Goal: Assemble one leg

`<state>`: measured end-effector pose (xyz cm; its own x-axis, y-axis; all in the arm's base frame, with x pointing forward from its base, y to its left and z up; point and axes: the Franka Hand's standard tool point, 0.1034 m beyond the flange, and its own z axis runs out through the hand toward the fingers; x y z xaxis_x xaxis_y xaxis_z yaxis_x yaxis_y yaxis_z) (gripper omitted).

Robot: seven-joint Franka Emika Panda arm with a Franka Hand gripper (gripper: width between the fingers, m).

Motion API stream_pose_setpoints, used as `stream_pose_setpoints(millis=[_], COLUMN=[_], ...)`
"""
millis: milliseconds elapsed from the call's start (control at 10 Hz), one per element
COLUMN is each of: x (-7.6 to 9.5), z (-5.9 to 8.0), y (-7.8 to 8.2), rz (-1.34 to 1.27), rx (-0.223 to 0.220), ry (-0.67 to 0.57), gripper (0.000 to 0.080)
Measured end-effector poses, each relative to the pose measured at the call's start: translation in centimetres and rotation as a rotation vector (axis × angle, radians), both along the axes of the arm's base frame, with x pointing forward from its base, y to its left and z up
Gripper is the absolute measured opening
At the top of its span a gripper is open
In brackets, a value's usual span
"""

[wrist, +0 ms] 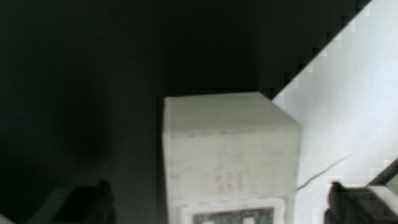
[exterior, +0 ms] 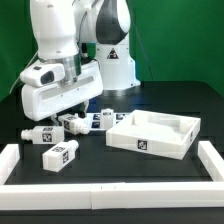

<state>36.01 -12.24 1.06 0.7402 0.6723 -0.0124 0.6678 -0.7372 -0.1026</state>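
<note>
We see the gripper (exterior: 72, 115) lowered over a cluster of white parts on the black table (exterior: 175, 100). In the wrist view its two fingers (wrist: 71, 205) stand wide apart and hold nothing. The leg (wrist: 228, 150) lies lengthwise between them, with a dark gap on its left side only, and neither finger touches it (a black-and-white tag shows on the end nearer the fingertips). A pale surface (wrist: 347, 100) runs close along one side of the leg; we cannot tell what it is. In the exterior view the leg under the hand is partly hidden by it, and it lies to the exterior view's left of the tray-like tabletop (exterior: 150, 133). Three other legs (exterior: 60, 155) lie near it on the table, apart from the gripper.
</note>
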Motion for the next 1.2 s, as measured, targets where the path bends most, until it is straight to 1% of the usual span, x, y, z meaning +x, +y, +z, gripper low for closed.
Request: stream_pose_setpoints(millis=[100, 200, 300, 400, 500, 700, 800, 900, 1000, 1200], x=[0.1, 0.3, 0.6, 0.7, 1.3, 2.6, 4.4, 5.8, 6.1, 6.1], z=[0.1, 1.3, 2.9, 3.9, 4.3, 4.7, 5.5, 6.0, 6.2, 6.1], y=[0.0, 0.1, 0.1, 0.6, 1.8, 4.9, 7.1, 10.1, 11.9, 12.0], rz=[0.0, -0.031, -0.074, -0.155, -0.277, -0.543, -0.645, -0.7, -0.701, -0.681], rx=[0.0, 0.001, -0.009, -0.021, -0.029, -0.041, -0.054, -0.06, -0.06, -0.058], ry=[-0.001, 0.002, -0.017, -0.03, -0.023, 0.044, 0.044, 0.033, 0.022, 0.023], gripper=[0.0634, 0.0634, 0.0647, 0.0648, 0.0648, 0.0648, 0.0648, 0.0648, 0.0648, 0.0648])
